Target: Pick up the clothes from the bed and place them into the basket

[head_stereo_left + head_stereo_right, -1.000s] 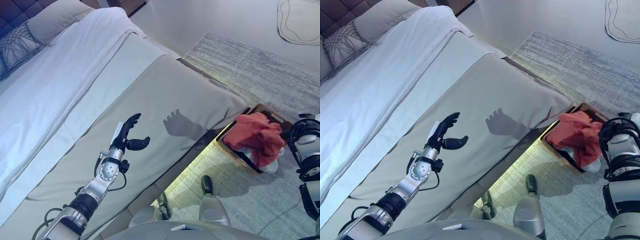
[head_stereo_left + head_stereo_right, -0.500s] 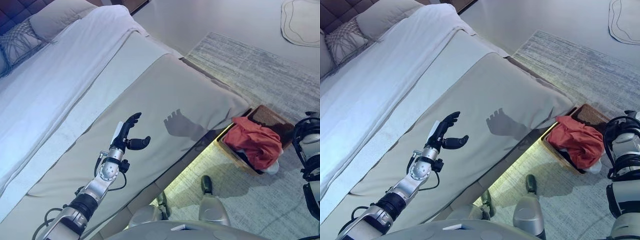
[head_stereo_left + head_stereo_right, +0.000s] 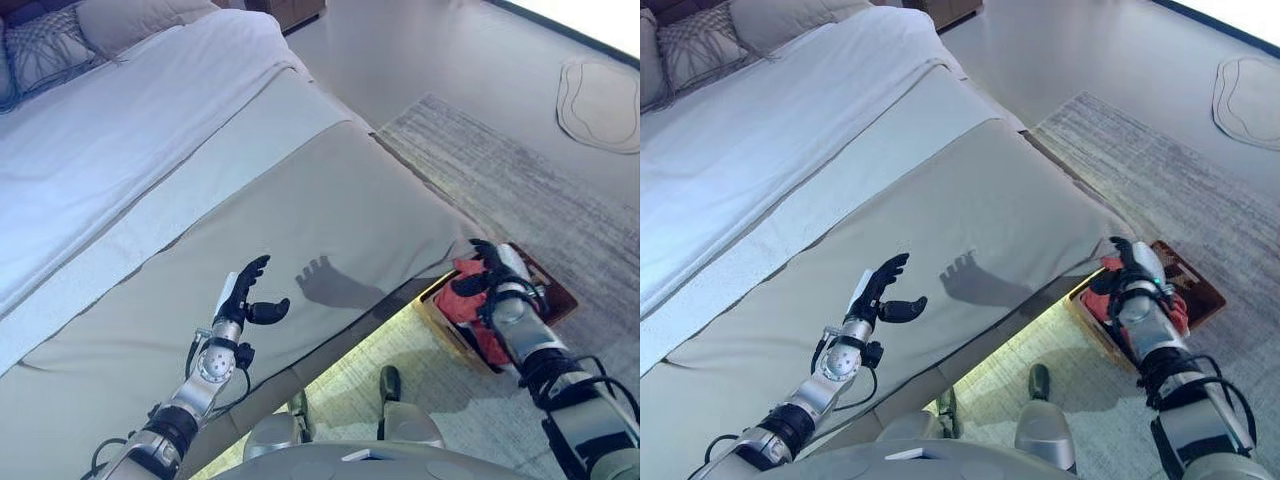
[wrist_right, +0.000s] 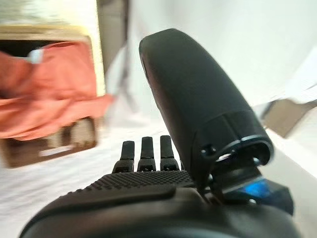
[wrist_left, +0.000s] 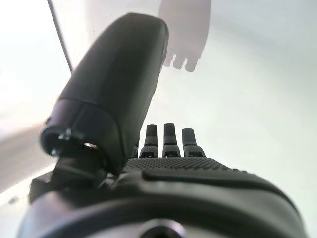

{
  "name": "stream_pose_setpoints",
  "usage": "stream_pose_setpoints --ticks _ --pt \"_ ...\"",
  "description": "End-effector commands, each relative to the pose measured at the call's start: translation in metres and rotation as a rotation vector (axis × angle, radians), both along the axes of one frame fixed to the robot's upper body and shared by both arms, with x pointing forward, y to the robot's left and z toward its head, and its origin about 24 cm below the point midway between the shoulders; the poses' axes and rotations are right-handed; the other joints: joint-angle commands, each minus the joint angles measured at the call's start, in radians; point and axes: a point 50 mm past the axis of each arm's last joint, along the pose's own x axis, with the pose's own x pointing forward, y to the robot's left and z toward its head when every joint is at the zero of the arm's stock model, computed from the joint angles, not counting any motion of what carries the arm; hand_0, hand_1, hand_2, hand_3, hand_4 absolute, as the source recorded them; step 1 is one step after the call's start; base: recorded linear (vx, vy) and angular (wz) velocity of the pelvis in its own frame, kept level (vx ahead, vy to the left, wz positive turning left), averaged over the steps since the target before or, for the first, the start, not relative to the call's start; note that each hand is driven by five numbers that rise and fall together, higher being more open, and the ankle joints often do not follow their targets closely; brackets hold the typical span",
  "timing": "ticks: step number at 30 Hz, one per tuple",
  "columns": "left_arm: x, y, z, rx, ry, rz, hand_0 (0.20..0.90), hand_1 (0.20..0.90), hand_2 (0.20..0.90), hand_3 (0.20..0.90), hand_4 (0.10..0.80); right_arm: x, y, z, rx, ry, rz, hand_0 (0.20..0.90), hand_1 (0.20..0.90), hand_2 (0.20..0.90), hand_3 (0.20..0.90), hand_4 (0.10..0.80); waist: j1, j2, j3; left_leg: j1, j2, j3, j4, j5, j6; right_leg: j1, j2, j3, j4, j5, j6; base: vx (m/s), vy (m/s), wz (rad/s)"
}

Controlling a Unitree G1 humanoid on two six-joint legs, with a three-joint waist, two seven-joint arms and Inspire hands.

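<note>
A red cloth (image 3: 468, 303) lies in the brown wicker basket (image 3: 1196, 288) on the rug by the foot corner of the bed; it also shows in the right wrist view (image 4: 47, 101). My right hand (image 3: 497, 268) is open and empty, held over the basket beside the cloth, fingers straight (image 4: 142, 148). My left hand (image 3: 238, 298) is open and empty, raised over the beige bed cover (image 3: 340, 190), fingers straight (image 5: 169, 136). I see no clothes on the bed.
White bedding (image 3: 110, 150) covers the far half of the bed, with pillows (image 3: 130, 20) at the head. A grey rug (image 3: 530, 190) lies beside the bed, and a small pale mat (image 3: 600, 100) sits further off on the floor.
The camera has shifted. My right arm has swung in from the right edge and its hand now hangs over the basket. The red cloth is still in the basket. The left hand has barely moved.
</note>
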Motion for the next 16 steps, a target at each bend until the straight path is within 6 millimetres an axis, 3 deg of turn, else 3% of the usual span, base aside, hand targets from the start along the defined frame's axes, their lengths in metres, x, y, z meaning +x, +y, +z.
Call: stream_pose_setpoints --ticks 1,16 --pt "0.007 0.007 0.008 0.048 -0.078 0.013 0.9 0.9 0.9 0.9 0.8 0.012 0.016 0.02 -0.097 -0.145 0.137 0.9 0.9 0.9 0.9 0.8 0.014 -0.051 -0.121 -0.01 0.028 -0.004 0.006 -0.056 -0.021 0.034 -0.018 -0.002 0.01 -0.08 0.004 0.003 0.03 0.06" --pt "-0.014 0.014 -0.009 0.032 0.015 0.013 0.9 0.9 0.9 0.9 0.8 -0.007 0.074 0.011 -0.117 -0.197 0.387 0.9 0.9 0.9 0.9 0.8 0.079 -0.074 -0.162 -0.033 0.012 -0.062 0.006 -0.062 -0.01 0.066 -0.033 -0.077 0.01 -0.1 0.016 -0.001 0.012 0.16"
